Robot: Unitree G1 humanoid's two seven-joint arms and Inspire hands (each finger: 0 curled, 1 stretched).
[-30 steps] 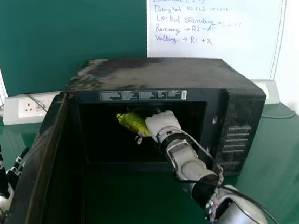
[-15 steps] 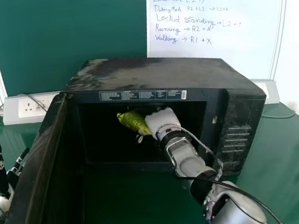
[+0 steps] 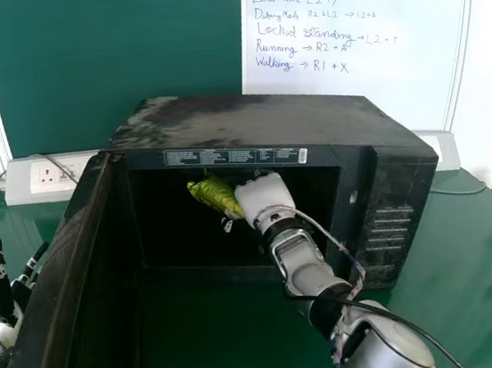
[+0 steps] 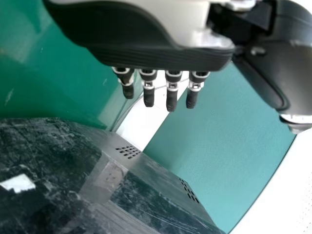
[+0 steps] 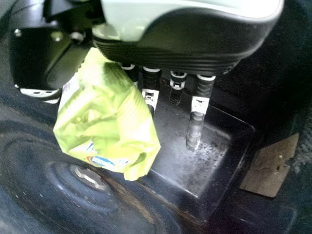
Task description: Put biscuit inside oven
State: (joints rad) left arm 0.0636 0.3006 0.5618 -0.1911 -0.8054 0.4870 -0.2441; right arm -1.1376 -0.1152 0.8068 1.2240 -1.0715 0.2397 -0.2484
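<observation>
our right hand was inside the oven, gripping the green biscuit packet at one end. the packet, its wrapper crumpled, lay to the left of our knuckles in the head view, within the dark cavity and past the front opening. in the right wrist view we saw it against our hand, in front of part of the fingers, with a metal hub in a round recess near it and a brown patch farther off on the other side.

around that, the oven door stood wide open on our left, and the control side was on our right. our left hand was outside, beyond the door, its fingers extended. the oven sat on the green bench. behind it we had a wall socket on the left and a whiteboard with handwriting on the right.
</observation>
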